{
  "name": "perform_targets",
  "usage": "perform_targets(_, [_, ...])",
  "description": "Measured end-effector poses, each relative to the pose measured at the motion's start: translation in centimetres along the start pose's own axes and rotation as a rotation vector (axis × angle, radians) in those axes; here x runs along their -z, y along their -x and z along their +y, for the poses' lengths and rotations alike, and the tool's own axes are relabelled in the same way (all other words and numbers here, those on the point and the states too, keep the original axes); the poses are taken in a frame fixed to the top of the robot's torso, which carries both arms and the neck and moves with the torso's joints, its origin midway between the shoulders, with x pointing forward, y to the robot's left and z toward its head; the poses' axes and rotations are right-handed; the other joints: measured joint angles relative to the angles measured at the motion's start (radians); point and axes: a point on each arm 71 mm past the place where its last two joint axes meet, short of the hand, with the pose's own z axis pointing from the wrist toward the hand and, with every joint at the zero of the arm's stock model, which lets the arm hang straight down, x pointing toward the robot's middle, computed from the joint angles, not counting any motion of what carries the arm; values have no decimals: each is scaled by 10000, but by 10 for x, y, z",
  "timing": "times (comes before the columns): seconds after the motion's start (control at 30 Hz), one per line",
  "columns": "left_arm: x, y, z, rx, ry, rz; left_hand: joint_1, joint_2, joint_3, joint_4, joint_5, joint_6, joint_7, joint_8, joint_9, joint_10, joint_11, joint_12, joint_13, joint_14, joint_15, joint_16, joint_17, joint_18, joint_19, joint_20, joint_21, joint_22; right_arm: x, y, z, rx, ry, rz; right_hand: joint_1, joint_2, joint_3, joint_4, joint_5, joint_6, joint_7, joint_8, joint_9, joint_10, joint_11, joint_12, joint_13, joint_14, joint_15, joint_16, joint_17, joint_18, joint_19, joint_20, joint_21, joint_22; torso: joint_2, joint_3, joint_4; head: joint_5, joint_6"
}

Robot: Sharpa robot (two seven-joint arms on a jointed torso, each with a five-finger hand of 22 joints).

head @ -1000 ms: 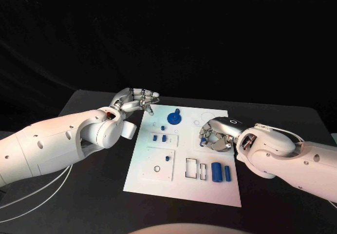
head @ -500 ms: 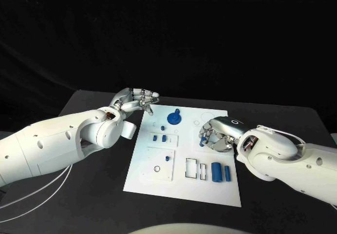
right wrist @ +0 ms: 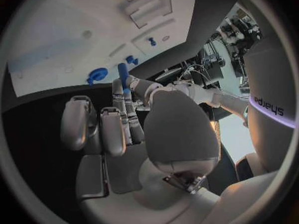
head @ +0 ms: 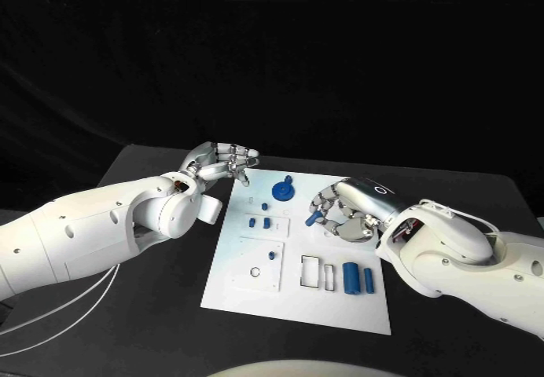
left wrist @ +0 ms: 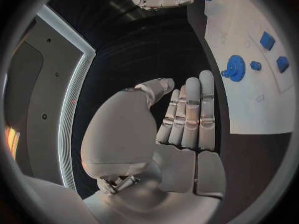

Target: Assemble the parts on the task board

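One blue peg (head: 312,217) we find pinched in the right hand (head: 346,212) above the task board (head: 297,302); the left hand (head: 221,163), fingers apart, holds nothing at the board's far edge.

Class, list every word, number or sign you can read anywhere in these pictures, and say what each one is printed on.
"sharpa" – dark letters on the white casing of the robot's body, seen upside down in the right wrist view.
A small white ring mark on the back of the right hand; it is a sign, not a word.
The white task board carries outlines only, no readable text.
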Motion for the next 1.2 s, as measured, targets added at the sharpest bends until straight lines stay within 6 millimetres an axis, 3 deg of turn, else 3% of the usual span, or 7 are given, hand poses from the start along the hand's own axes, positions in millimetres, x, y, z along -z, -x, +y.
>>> perform_targets(0.2, [-1, -2, 0, 17, -3, 39, 0, 0, 0, 0, 0, 0, 0, 0, 0, 0, 0, 0, 0, 0, 0, 0, 0, 1, 0, 0, 1, 0, -11, -12, 31, -429, 841, -48, 0, -1, -1, 1, -13, -6, 4, 0, 0, 0, 1, 0, -2, 0, 0, 0, 0, 0, 0, 0, -1, 5, 0, -7, -9, 77, -20])
perform_targets(0.57, [-4, -7, 1, 52, -14, 118, 0, 0, 0, 0, 0, -37, 36, 0, -9, 0, 0, -1, 0, 0, 0, 0, -8, 1, 0, 0, 2, 1, -25, -62, 74, -1300, 1905, 576, 11, -14, -3, 2, 16, -36, -2, 1, 2, 0, 3, -2, -16, 0, 1, -1, -2, 0, 0, 0, -4, 4, 2, -20, 12, 233, -33])
perform_targets(0.8, [-4, -8, 1, 61, -17, 139, 0, 0, 0, 0, 0, -37, 36, 0, -8, 1, 0, -1, 0, 0, 0, 0, -8, 0, 0, 0, 2, 2, -30, -80, 78, -1387, 2013, 897, 11, -14, 25, -26, 16, -16, -26, 2, 4, 10, 13, -40, -26, 0, 0, -1, -7, 0, -1, 0, -49, 3, 20, -13, -12, 305, -81])
perform_targets(1.2, [-4, -9, 1, 62, -16, 145, 0, 0, 0, 0, 0, -36, 36, 0, -7, 1, 0, -1, 0, 0, 0, 0, -7, 0, 0, 0, 2, 2, -32, -93, 73, -1104, 1980, 1425, 9, -16, 24, -26, 13, -10, -18, 2, 6, 10, 15, -42, -30, 0, 1, -1, -21, 0, -1, 0, -49, 2, 15, 5, -24, 314, -132])
